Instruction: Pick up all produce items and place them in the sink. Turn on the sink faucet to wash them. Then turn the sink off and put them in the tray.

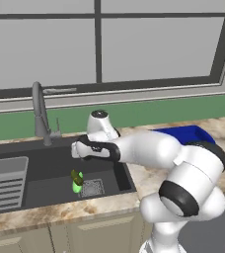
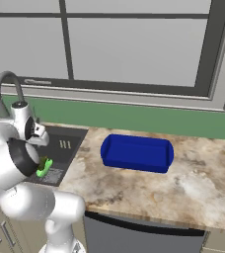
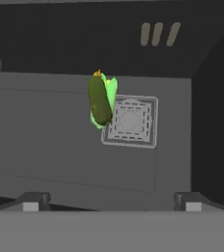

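Vegetables (image 3: pixel 100 101) lengthwise beside drain grate (image 3: pixel 130 121)

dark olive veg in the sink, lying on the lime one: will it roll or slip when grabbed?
Probably rolls: the dark olive-green elongated vegetable looks rounded and smooth, and lies on the bright lime-green vegetable beside the square metal drain grate. It looks stiff, so it should not flop. The open pincer would likely nudge both together.

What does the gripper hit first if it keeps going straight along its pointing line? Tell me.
Most likely the bare sink floor: the open gripper aims down into the basin, with the two vegetables and drain grate lying slightly ahead of that line.
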Tool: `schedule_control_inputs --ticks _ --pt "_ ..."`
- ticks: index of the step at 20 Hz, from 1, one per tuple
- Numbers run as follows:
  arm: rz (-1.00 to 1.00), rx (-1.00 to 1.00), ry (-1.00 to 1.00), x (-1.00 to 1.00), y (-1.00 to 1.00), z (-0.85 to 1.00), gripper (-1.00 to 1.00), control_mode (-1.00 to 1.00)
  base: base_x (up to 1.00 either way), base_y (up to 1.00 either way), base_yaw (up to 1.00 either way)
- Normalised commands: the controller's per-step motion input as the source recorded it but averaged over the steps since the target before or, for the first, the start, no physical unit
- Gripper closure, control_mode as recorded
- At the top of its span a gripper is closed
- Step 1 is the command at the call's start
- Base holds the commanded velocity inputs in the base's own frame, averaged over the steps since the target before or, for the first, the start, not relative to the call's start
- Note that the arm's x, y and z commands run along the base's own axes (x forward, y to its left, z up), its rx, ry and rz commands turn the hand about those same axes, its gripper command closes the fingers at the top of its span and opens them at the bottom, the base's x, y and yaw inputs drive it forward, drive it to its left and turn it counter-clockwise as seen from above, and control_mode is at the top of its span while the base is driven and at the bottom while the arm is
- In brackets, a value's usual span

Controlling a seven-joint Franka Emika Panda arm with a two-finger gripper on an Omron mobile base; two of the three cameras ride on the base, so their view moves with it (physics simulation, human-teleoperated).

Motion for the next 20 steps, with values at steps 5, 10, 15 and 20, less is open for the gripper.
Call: schedule_control_inputs --ticks 5,10,15,20 --pt "0.00 -0.03 0.05 0.19 0.18 -0.22 -1.00 -1.00 0.00 0.00 0.00" --pt "0.00 -0.04 0.05 0.26 0.09 -0.26 -1.00 -1.00 0.00 0.00 0.00" --pt "0.00 -0.04 0.07 0.34 0.08 -0.28 -1.00 -1.00 0.00 0.00 0.00" --pt "0.00 -0.05 0.09 0.33 0.15 -0.27 -1.00 -1.00 0.00 0.00 0.00"
